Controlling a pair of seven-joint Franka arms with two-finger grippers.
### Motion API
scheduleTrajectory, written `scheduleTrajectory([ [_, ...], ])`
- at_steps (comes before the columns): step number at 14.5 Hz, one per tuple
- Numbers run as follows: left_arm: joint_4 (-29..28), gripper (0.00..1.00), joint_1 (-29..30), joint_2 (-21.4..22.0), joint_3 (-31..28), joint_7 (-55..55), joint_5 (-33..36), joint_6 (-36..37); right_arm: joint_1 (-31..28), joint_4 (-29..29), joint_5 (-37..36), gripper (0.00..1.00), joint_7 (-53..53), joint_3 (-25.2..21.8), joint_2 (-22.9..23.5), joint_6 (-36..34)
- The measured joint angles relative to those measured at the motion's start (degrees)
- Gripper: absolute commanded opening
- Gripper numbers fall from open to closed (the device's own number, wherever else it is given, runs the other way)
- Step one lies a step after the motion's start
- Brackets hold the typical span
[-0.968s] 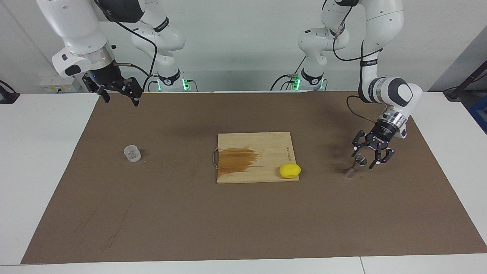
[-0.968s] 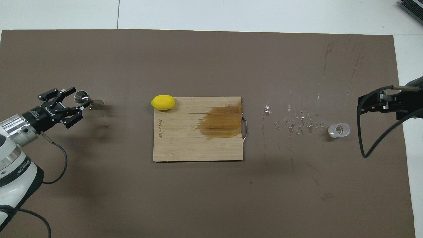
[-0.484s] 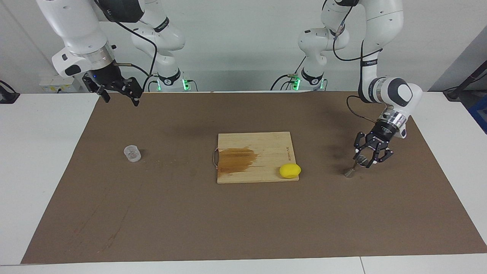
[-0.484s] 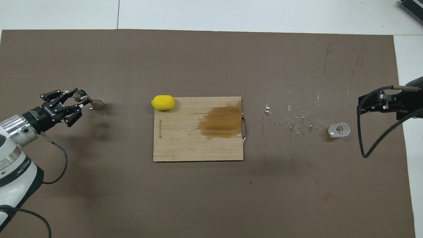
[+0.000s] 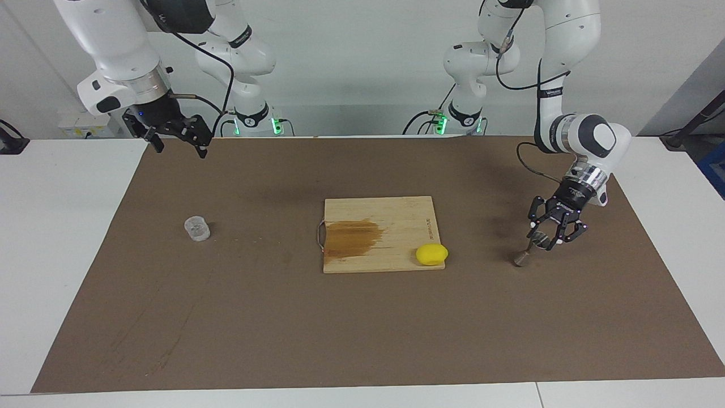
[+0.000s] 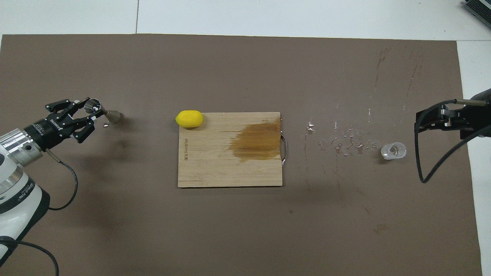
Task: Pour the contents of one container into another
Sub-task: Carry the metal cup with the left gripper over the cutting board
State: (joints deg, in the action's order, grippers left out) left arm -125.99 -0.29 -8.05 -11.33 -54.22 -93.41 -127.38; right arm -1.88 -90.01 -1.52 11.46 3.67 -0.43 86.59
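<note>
Our left gripper [image 5: 545, 236] has closed its jaws on the jigger [image 5: 529, 249], now tilting; the clear cup [image 5: 197, 229] is waiting untouched, right gripper [image 5: 180, 137] jaws open.

We see two glossy white jointed arms [image 5: 566, 34] with silver metal wrist rings above each black skeletal linkage pincer [image 5: 546, 233], thin black cables [image 5: 529, 164] looping just beside it, and green-lit bases.

Lemon [image 5: 431, 254] on stained board [image 5: 396, 218] — mat [image 5: 283, 328]
</note>
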Motion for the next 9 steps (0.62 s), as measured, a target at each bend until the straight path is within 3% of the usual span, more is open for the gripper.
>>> scheduleTrajectory([
  [5, 3.1, 0.00, -8.1, 2.5, 0.5, -6.9, 0.0, -0.7, 0.0, 0.0, 0.0, 1.00, 0.0, 0.0, 0.0, 0.0],
  [9, 5.1, 0.00, -18.3, 2.7, 2.0, -11.1, -3.0, -6.2, 0.0, 0.0, 0.0, 1.00, 0.0, 0.0, 0.0, 0.0],
])
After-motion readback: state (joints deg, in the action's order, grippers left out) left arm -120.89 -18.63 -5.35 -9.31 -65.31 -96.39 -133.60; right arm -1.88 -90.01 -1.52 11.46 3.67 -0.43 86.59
